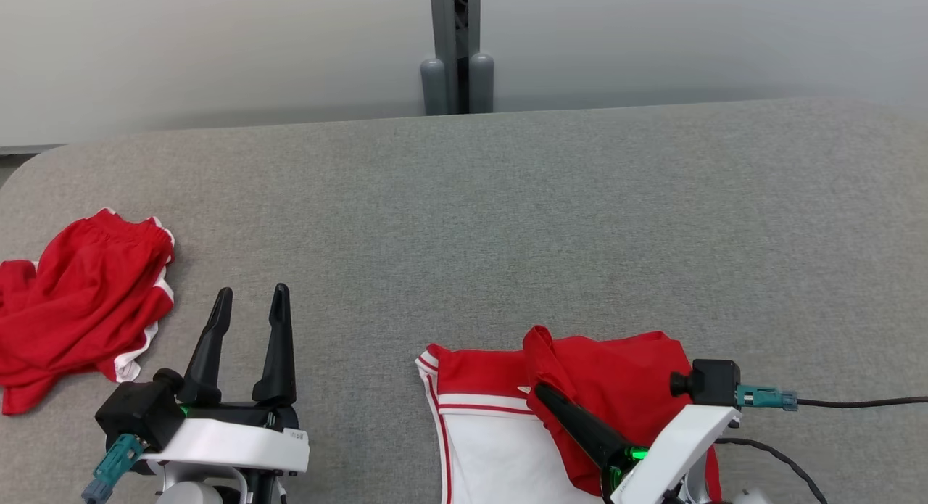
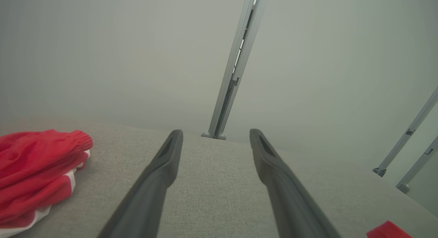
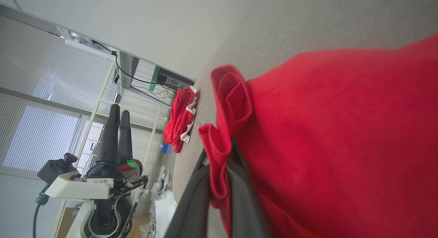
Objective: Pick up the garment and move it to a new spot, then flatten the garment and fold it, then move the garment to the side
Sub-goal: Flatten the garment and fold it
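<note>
Two garments lie on the grey worktop (image 1: 507, 221), and two sets of jaws stand over it. The task's garment (image 1: 623, 377), red with a white panel edged in red stripes, sits at the bottom centre of the head view, partly bunched. The right jaws, at the lower right, are pinched narrow on a raised red fold of it, the cloth squeezed between the two dark fingers (image 3: 193, 203). The second garment (image 1: 80, 308), crumpled red with white trim, lies at the far left edge, well apart. The left jaws, at the lower left, stand wide and empty, near that crumpled heap
</note>
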You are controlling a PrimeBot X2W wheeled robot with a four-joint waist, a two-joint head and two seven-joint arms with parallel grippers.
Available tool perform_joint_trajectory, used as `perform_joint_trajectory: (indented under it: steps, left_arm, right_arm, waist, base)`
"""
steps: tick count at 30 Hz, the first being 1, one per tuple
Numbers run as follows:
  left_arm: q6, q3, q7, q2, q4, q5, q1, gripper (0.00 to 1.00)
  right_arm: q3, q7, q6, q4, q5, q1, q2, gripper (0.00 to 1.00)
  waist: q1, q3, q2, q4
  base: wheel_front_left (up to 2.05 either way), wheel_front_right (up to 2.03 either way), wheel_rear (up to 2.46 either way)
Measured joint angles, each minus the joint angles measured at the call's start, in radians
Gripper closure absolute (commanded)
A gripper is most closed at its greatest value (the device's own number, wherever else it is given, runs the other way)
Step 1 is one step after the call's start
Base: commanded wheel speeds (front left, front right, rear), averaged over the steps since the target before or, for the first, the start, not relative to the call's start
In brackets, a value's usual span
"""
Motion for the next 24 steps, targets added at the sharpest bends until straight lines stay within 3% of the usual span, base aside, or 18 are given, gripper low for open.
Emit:
perform_joint_trajectory:
  steps: [20, 21, 22, 23, 24]
  left_arm:
    - [0.016, -0.035, 0.000, 0.000, 0.001, -0.025, -0.025, 0.00]
    - [0.017, -0.038, 0.000, 0.000, 0.001, -0.025, -0.026, 0.00]
    - [0.017, -0.039, 0.000, 0.000, 0.002, -0.026, -0.028, 0.00]
    - [0.018, -0.040, 0.000, 0.000, 0.002, -0.026, -0.030, 0.00]
    - [0.018, -0.041, 0.000, 0.000, 0.002, -0.027, -0.030, 0.00]
  right_arm:
    - [0.016, -0.013, 0.000, 0.039, 0.015, 0.016, 0.022, 1.00]
    - [0.016, -0.020, 0.000, 0.050, 0.016, 0.014, 0.022, 0.68]
    - [0.016, -0.023, 0.000, 0.063, 0.020, 0.012, 0.022, 0.68]
    - [0.016, -0.030, 0.000, 0.071, 0.028, 0.009, 0.022, 0.03]
    - [0.021, -0.030, 0.000, 0.077, 0.039, 0.004, 0.021, 0.00]
  waist:
    - [0.0000, 0.067, -0.0001, 0.100]
    - [0.0000, 0.068, 0.0000, 0.103]
    - [-0.0001, 0.070, 0.0000, 0.105]
    - [0.0000, 0.071, 0.0000, 0.106]
    - [0.0000, 0.071, 0.0000, 0.107]
  base:
    - [0.00, 0.00, 0.00]
    - [0.00, 0.00, 0.00]
    - [0.00, 0.00, 0.00]
    - [0.00, 0.00, 0.00]
    - [0.00, 0.00, 0.00]
